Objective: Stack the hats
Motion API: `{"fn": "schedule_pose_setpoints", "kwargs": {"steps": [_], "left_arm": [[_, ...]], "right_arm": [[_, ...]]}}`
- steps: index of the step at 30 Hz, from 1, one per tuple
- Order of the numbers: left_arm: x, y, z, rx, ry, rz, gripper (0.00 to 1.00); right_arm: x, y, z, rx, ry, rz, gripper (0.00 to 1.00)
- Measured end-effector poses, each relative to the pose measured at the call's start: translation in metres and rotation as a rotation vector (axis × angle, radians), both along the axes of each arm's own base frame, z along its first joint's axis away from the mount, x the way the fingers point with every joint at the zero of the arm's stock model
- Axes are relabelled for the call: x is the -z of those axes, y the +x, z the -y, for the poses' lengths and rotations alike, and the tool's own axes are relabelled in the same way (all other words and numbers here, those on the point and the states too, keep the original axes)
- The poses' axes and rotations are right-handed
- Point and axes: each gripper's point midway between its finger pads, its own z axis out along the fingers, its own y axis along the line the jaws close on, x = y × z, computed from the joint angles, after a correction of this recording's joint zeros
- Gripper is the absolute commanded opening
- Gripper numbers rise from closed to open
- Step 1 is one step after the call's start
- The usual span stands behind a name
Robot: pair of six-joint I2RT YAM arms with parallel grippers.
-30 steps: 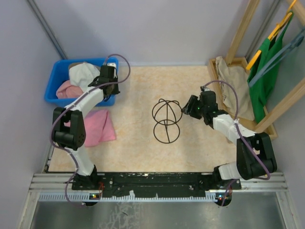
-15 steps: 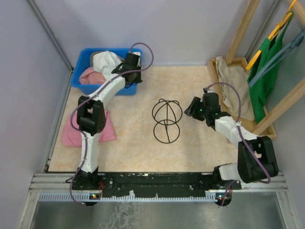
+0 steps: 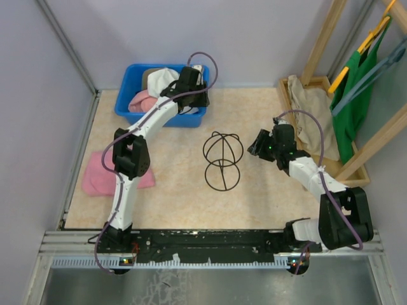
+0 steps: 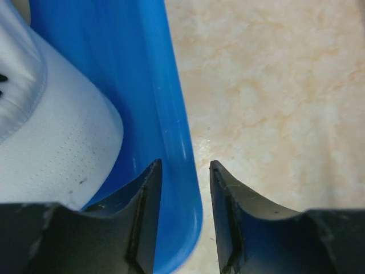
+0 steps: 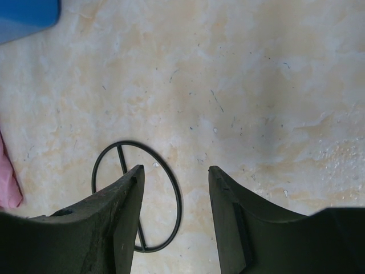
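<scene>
The left pincer (image 4: pixel 184 166) stood spread astride the smooth blue plastic wall of the bin (image 4: pixel 137 74), with a sliver of gap on one side and no hat between its jaws. The white cap (image 4: pixel 57 148), finely perforated fabric with a stitched seam, lay inside against that wall. A soft pink cap (image 3: pixel 140 100) sat beside it in the bin. Closing there would likely pinch the rigid wall and drag or tip the bin instead of lifting a hat. Limp fabric could also slip from a shallow pinch. The right pincer (image 5: pixel 175 169) hung spread and empty over the mottled beige surface (image 5: pixel 256 85), near the thin black wire stand (image 3: pixel 222 162).
</scene>
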Motion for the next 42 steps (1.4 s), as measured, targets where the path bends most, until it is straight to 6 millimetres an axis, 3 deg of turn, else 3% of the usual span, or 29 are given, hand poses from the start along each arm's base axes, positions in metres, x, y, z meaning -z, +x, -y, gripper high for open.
{"fn": "schedule_pose_setpoints", "kwargs": {"steps": [4, 9, 11, 14, 21, 24, 32, 38, 40, 42], "left_arm": [[-0.021, 0.003, 0.006, 0.039, -0.056, 0.041, 0.56], [-0.069, -0.005, -0.002, 0.072, -0.122, 0.103, 0.58], [-0.087, -0.003, -0.012, 0.068, -0.144, 0.135, 0.61], [-0.1, 0.007, -0.048, 0.027, -0.152, 0.162, 0.63], [-0.082, 0.047, -0.189, -0.196, -0.041, 0.172, 0.66], [-0.079, 0.056, -0.221, -0.248, -0.006, 0.185, 0.67], [-0.065, 0.079, -0.236, -0.24, -0.018, 0.201, 0.69], [-0.031, 0.09, -0.231, -0.175, -0.055, 0.166, 0.7], [-0.02, 0.093, -0.229, -0.155, -0.067, 0.155, 0.58], [-0.012, 0.094, -0.227, -0.139, -0.083, 0.141, 0.37]], "right_arm": [[0.002, -0.002, 0.001, -0.005, -0.006, -0.007, 0.49], [0.002, -0.002, 0.0, -0.007, -0.005, -0.004, 0.5], [0.003, -0.002, 0.0, -0.009, -0.002, -0.003, 0.5], [0.003, -0.002, -0.001, -0.013, -0.001, -0.003, 0.52], [0.003, -0.003, 0.0, -0.027, -0.018, 0.004, 0.56], [0.002, -0.003, 0.0, -0.029, -0.02, 0.007, 0.57], [0.004, -0.005, 0.002, -0.04, -0.036, 0.002, 0.6], [0.005, -0.006, 0.002, -0.044, -0.041, 0.0, 0.61], [0.005, -0.006, 0.002, -0.045, -0.041, 0.0, 0.61], [0.006, -0.006, 0.002, -0.044, -0.042, 0.0, 0.61]]}}
